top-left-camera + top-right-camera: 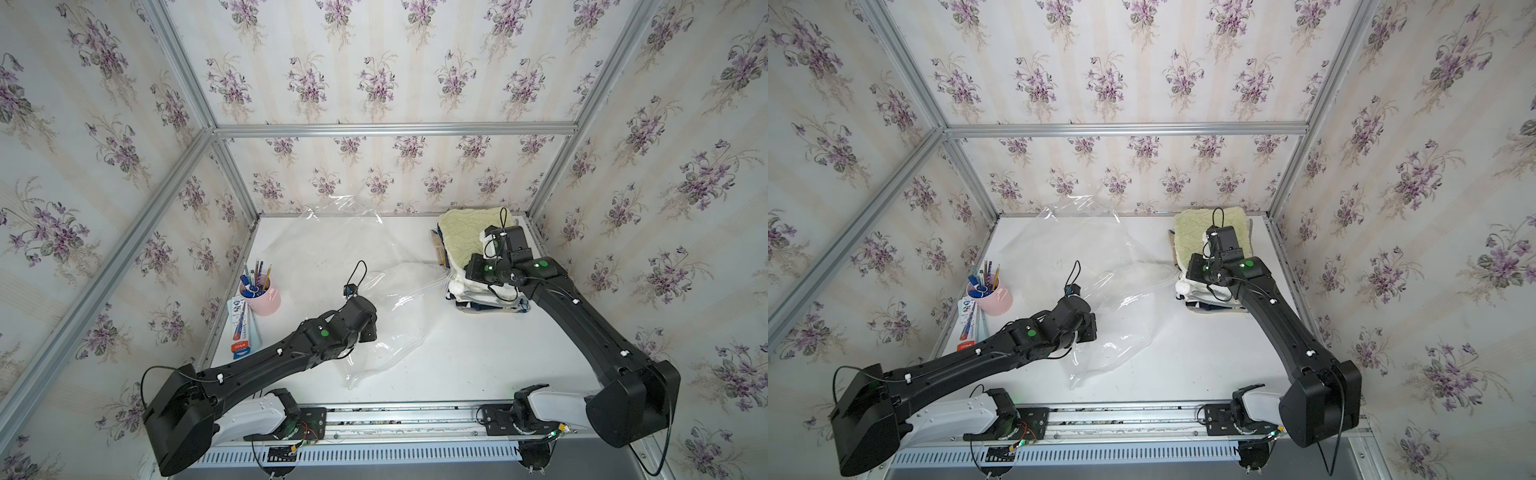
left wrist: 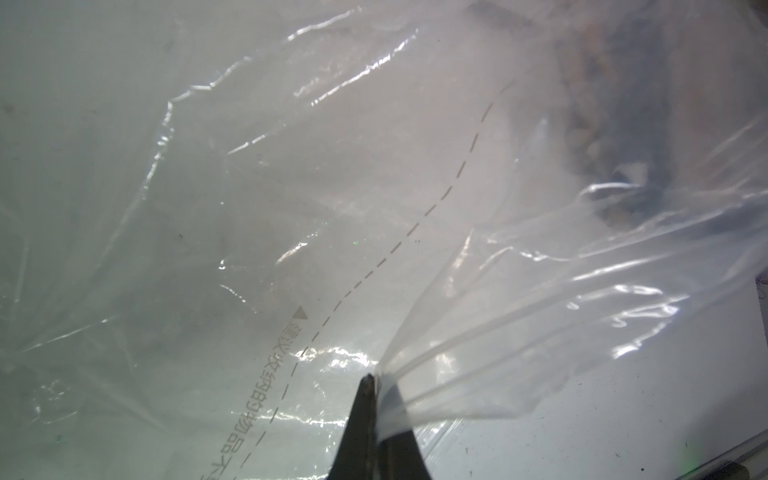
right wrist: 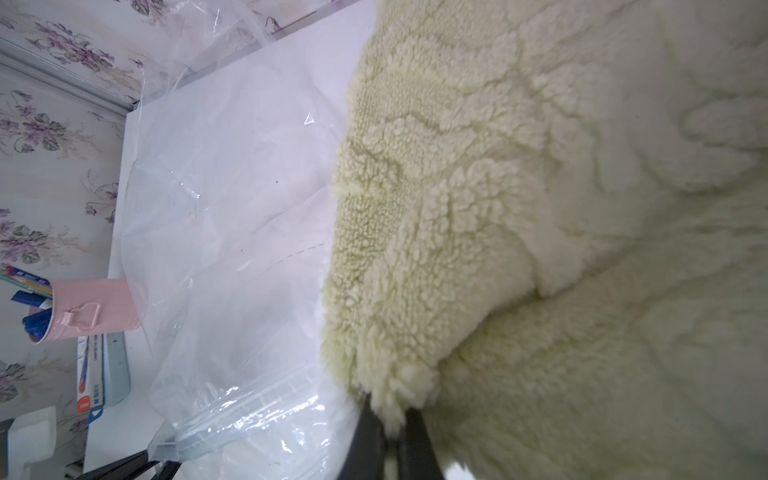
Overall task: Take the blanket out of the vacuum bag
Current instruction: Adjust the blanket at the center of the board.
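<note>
A row of grey Chinese characters (image 2: 266, 399) is printed on the vacuum bag (image 2: 249, 166). It shows mirrored through the plastic, beside a dashed line (image 2: 431, 209) and a small triangle (image 2: 300, 324). Lettering on the flat pack's (image 3: 112, 365) red label (image 3: 84, 404) is too blurred to read.

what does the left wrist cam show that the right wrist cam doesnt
Left wrist only: printed characters on the plastic, and a close look at the left gripper shut on a gathered fold. Right wrist only: the cream blanket, the right gripper closed on its fleecy edge, and the pink pen cup. Both: the clear vacuum bag spread over the white table.
</note>
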`<state>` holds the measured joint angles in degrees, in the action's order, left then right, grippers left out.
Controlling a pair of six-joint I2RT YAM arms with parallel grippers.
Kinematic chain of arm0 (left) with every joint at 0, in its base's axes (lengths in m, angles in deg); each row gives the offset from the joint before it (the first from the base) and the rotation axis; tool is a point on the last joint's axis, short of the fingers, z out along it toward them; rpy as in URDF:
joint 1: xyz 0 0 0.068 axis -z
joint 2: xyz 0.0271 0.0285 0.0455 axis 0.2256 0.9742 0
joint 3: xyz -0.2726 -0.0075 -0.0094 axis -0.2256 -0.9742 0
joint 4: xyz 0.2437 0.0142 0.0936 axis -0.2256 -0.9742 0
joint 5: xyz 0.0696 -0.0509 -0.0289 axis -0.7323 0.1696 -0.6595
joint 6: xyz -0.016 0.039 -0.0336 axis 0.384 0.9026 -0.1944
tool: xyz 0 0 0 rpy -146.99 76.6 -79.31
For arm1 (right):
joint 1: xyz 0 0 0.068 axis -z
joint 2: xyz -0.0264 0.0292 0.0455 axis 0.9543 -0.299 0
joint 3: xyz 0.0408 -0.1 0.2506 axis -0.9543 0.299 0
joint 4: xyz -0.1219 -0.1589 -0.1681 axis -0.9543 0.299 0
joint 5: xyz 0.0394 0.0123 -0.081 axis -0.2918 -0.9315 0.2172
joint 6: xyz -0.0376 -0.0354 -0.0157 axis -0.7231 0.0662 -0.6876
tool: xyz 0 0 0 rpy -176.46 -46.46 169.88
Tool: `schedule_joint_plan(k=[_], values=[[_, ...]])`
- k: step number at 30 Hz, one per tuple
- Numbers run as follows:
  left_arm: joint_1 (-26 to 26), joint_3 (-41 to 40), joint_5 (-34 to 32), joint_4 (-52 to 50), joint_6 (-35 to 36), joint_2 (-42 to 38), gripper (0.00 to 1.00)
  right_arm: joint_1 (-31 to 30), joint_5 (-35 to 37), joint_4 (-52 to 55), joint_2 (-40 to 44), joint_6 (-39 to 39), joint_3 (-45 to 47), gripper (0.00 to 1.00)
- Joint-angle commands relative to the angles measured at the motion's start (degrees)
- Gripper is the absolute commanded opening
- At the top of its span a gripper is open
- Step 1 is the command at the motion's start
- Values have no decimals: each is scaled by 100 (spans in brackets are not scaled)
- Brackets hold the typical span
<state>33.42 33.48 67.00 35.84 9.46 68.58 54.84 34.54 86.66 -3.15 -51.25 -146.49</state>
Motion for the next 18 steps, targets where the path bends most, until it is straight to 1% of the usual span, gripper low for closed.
schedule_joint_plan(k=[1, 2, 4, 7, 10, 11, 14, 16, 18], values=[[4, 18, -16, -30, 52, -9, 5, -8, -869, 116, -54, 42, 140, 33], [8, 18, -11, -36, 53, -25, 5, -8, -812, 197, -62, 64, 156, 42], [4, 22, -16, -43, 44, -65, 5, -8, -343, 395, 20, 61, 98, 51], [6, -11, -16, -62, 43, -122, 6, 62, 292, 671, 193, 34, -166, 56], [4, -18, 1, -69, 43, -149, 6, 450, 487, 728, 310, 51, -330, 59], [4, -14, 1, -69, 35, -158, 6, 696, 484, 737, 309, 52, -359, 59], [4, -9, 28, -76, 35, -220, 6, 1624, 157, 579, 313, 130, -250, 59], [6, -18, -27, -158, 45, -312, 5, 2022, 188, 483, 308, 128, -167, 59], [4, -30, -100, -264, 60, -430, 6, 2270, 233, 371, 306, 168, -35, 59]])
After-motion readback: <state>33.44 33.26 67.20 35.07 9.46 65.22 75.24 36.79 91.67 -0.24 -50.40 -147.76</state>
